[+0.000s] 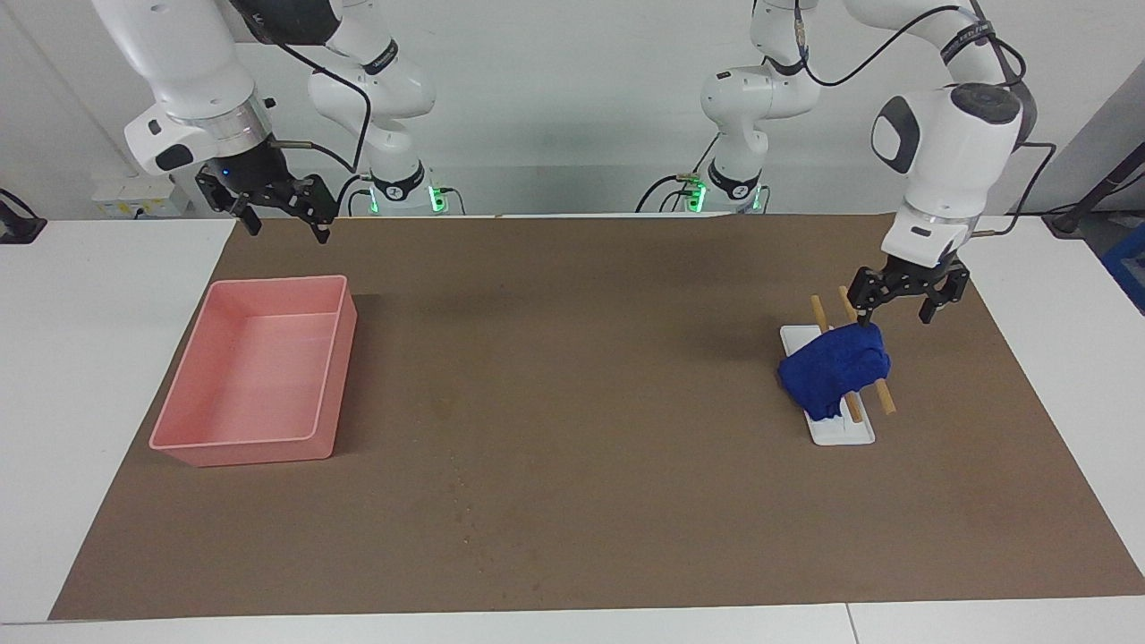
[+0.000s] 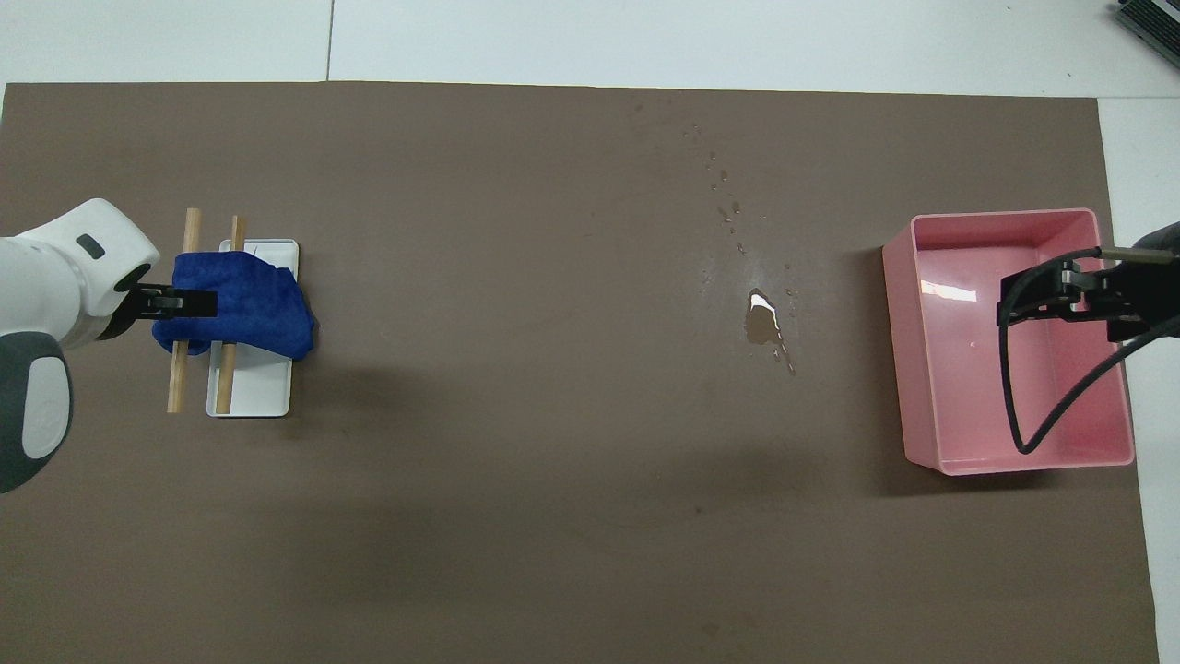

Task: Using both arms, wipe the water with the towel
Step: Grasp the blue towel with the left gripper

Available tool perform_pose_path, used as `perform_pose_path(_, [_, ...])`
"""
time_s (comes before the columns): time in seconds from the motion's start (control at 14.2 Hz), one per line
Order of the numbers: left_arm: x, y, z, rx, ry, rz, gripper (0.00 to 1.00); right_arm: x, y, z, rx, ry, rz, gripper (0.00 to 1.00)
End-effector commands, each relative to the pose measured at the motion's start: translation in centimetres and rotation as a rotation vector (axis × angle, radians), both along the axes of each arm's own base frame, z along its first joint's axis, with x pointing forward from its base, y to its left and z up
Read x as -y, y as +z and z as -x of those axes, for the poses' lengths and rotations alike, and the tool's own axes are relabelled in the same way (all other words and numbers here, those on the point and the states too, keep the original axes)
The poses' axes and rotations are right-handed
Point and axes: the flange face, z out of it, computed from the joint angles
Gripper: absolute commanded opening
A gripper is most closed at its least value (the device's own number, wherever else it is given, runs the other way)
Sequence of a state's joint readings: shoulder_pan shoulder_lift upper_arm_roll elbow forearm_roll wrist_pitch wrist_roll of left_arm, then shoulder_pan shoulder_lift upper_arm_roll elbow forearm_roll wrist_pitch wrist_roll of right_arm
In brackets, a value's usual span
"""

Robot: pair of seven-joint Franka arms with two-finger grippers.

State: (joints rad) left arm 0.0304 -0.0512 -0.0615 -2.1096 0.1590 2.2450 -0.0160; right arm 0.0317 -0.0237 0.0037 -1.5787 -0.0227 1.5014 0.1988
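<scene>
Brown mat (image 1: 581, 376); pink tub (image 1: 255, 371); wooden sticks (image 1: 886, 398)

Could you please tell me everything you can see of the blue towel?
The towel is a small royal-blue cloth, soft and bunched into a lumpy wad. It drapes over two wooden sticks lying across a white tray at the left arm's end of the table, apart from the water. It looks dry and unused. The left gripper, open, hangs well above the towel's edge nearer the robots; it does not touch the cloth.
</scene>
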Motion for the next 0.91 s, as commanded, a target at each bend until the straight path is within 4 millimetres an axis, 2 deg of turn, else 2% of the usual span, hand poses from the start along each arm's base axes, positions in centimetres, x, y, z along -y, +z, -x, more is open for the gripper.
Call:
perform_pose_path(0.0, [1.9, -0.8, 0.8, 0.023, -0.033, -0.074, 1.0, 0.4, 0.0, 0.9, -0.004, 0.015, -0.024, 1.0])
perform_pose_path(0.28, [1.4, -3.0, -0.6, 0.055, -0.087, -0.132, 1.0, 0.4, 0.0, 0.9, -0.006, 0.015, -0.024, 1.0])
perform_pose_path(0.56, [1.5, -3.3, -0.5, 0.056, -0.056, -0.123, 1.0, 0.6, -0.1, 1.1, -0.009, 0.012, -0.024, 1.0])
perform_pose_path(0.84, [1.6, -4.7, 0.3, 0.047, -0.057, -0.117, 0.98, 0.5, -0.1, 1.1, -0.009, 0.013, -0.024, 1.0])
